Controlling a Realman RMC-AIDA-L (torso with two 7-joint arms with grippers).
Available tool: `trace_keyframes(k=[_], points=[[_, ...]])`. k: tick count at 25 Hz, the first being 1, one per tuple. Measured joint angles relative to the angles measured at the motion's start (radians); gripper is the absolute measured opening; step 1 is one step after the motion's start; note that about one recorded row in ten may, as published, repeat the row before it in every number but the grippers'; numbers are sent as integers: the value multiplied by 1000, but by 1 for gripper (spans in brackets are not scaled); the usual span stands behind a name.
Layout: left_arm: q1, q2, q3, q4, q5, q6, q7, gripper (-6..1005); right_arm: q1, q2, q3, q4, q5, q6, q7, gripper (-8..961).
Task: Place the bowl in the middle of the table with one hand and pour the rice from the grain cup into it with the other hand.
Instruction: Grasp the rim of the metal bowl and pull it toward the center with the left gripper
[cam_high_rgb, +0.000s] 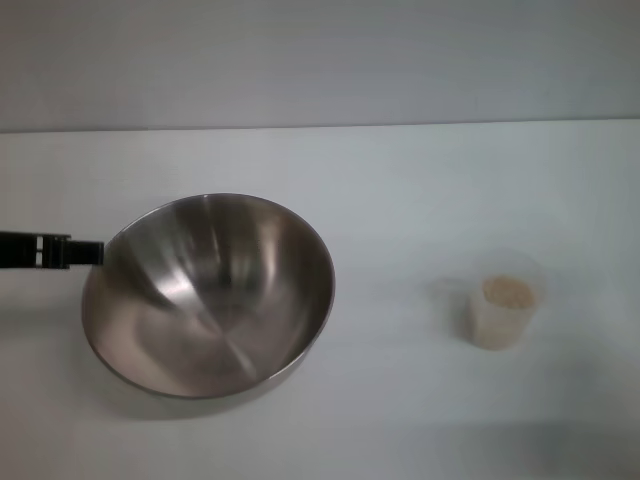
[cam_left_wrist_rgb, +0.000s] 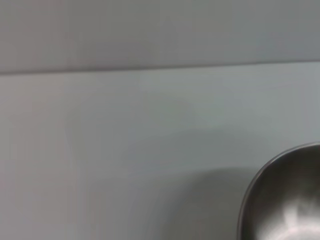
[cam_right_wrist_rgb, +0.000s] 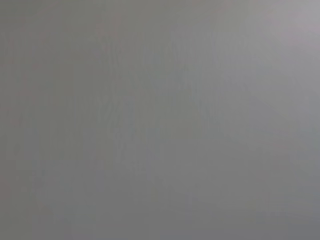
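From the table's (cam_high_rgb: 400, 180) left edge, the left gripper (cam_high_rgb: 85, 252) reaches the bowl's (cam_high_rgb: 210, 295) rim; its finger spread cannot be told. The bowl sits left of centre, upright, mouth facing up. Near the right edge, the grain cup (cam_high_rgb: 505, 312) stands upright holding rice (cam_high_rgb: 506, 291).

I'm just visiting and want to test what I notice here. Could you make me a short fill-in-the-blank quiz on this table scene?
1. The bowl is made of shiny ____.
2. The rice sits inside the grain ____.
3. In the head view, the left gripper reaches the bowl's rim from the robot's ____ side.
4. The inside of the bowl is ____.

Missing words: metal; cup; left; empty
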Motion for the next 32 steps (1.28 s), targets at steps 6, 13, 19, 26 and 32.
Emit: trace_keyframes(k=[6,13,19,26,32], points=[[-15,0,4,75,-3,27,1,721,0,-1,4,-1,-1,-1,-3,655],[-34,-1,7,144,-5,44,9,706,2,-3,5,-8,1,-1,-5,655],[-51,-3,19,181,-6,44,12,694,2,-3,7,-9,1,3,-5,655],[-66,-3,20,222,-6,48,10,679,-4,-3,8,-9,1,-1,-6,655],[-68,-4,26,228,-6,52,5,667,-8,-3,8,-10,1,-1,-6,655]])
